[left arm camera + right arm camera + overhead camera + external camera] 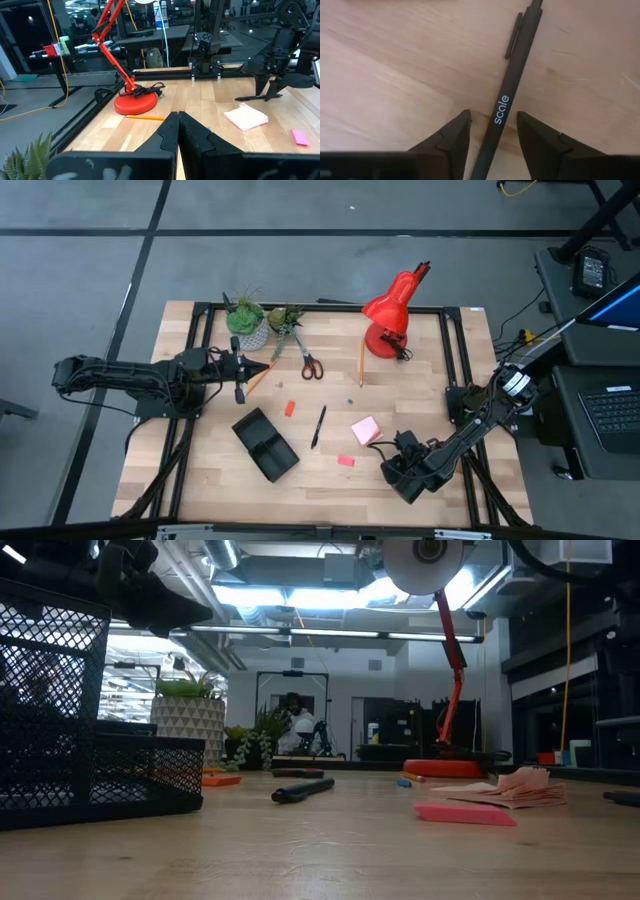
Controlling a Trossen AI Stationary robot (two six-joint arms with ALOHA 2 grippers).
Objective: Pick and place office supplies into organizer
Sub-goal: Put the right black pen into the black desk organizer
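Observation:
The black organizer (pixel 265 443) lies on the table near its front middle; in the low view it shows as mesh (pixel 100 755). My right gripper (pixel 492 117) is low at the front right (pixel 388 470), open. Its fingers stand on either side of a black pen (pixel 512 75) printed "scale", which lies flat on the wood; I see no touch. Another black pen (pixel 318 427), a pink sticky pad (pixel 365 430), a red eraser (pixel 290 408) and a pink eraser (pixel 345 461) lie loose. My left gripper (pixel 177 116) hovers shut beside an orange pencil (pixel 256 379).
Red-handled scissors (pixel 308 364) and a second pencil (pixel 360 364) lie toward the far edge. The red desk lamp (pixel 392 315) and two potted plants (pixel 248 320) (pixel 286 318) stand along the far edge. Bare wood lies between the organizer and the near edge.

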